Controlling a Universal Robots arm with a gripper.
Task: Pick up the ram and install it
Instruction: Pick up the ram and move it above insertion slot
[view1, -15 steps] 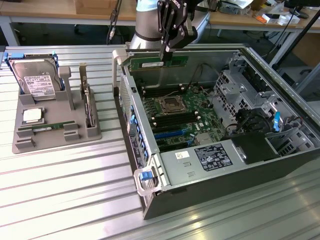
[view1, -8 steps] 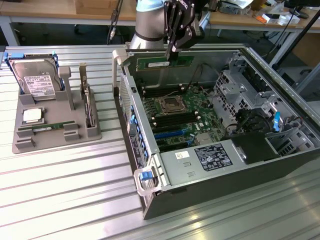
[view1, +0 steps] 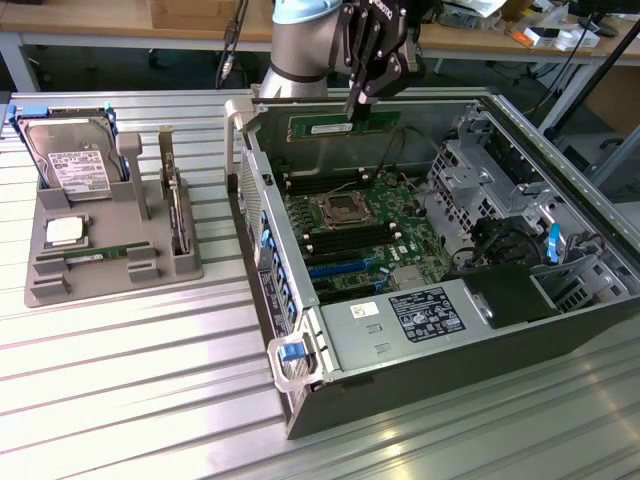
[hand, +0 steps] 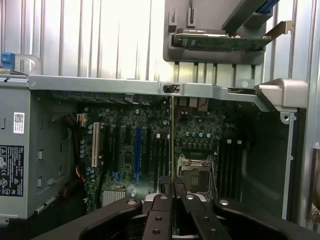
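Observation:
My gripper (view1: 356, 103) is shut on the ram (view1: 335, 126), a long green stick held level and on edge over the back of the open computer case (view1: 560, 300). It hangs above the motherboard (view1: 350, 225) and its black memory slots (view1: 322, 185), clear of them. In the wrist view the ram (hand: 172, 145) appears edge-on as a thin line running out from between the fingertips (hand: 163, 196), over the board beside the CPU socket (hand: 194, 172). A second, similar green stick (view1: 95, 255) lies in the grey holder tray (view1: 110, 275).
The grey tray at the exterior view's left also carries a silver hard drive (view1: 70, 160), a square CPU chip (view1: 65, 232) and an upright card (view1: 178, 205). Drive cages (view1: 480, 170) and cables (view1: 500, 240) fill the case's right side. The table (view1: 130, 380) is ribbed metal.

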